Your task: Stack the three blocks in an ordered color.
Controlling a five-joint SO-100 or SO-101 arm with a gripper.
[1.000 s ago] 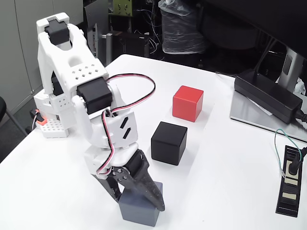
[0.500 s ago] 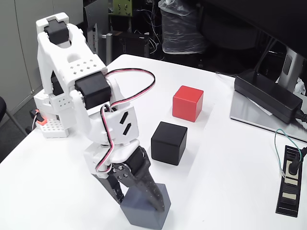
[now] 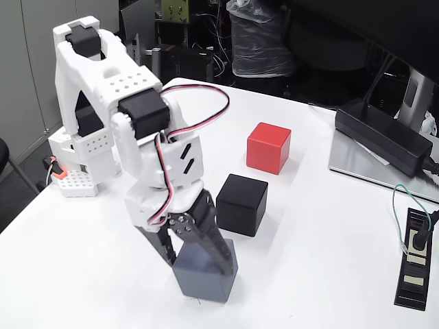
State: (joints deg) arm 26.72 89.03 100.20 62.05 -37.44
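While your pincer [image 3: 199, 264] is clamped on the grey block [image 3: 204, 275], just in front of the black block [image 3: 241, 203], lift straight up before carrying it over.

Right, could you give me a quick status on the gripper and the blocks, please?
Gripper shut on grey block, near table's front edge. Black block and red block sit apart, unstacked. Black block close beside the arm; power brick well off.

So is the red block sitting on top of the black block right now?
No, the red block rests on the white table behind the black block, with bare tabletop showing between them.
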